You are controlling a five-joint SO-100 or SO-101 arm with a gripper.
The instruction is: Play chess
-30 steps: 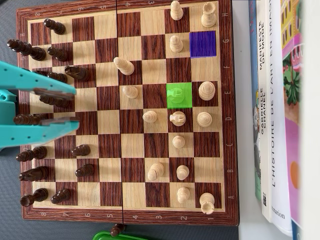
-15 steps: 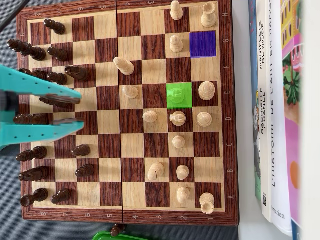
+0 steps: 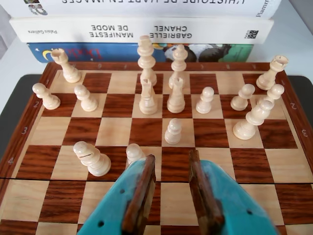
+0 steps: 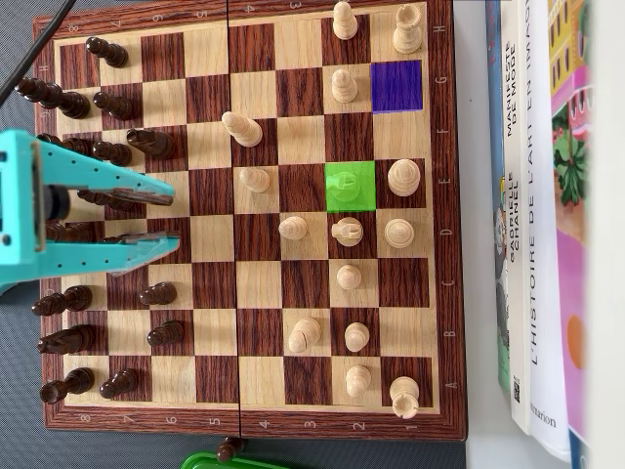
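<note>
Overhead view: dark pieces point(image 4: 107, 200) under end effector point(image 4: 176, 217).

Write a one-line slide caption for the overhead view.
Open teal gripper over the dark pieces' side of a wooden chessboard, green and purple squares highlighted.

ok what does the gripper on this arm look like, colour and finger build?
The gripper is teal printed plastic with two long tapered fingers. Small round holes dot the finger sides in the overhead view. In the wrist view the gripper shows reddish-brown, worn-looking strips lining the inner faces of the fingers. No markings or cables visible on it.
</note>
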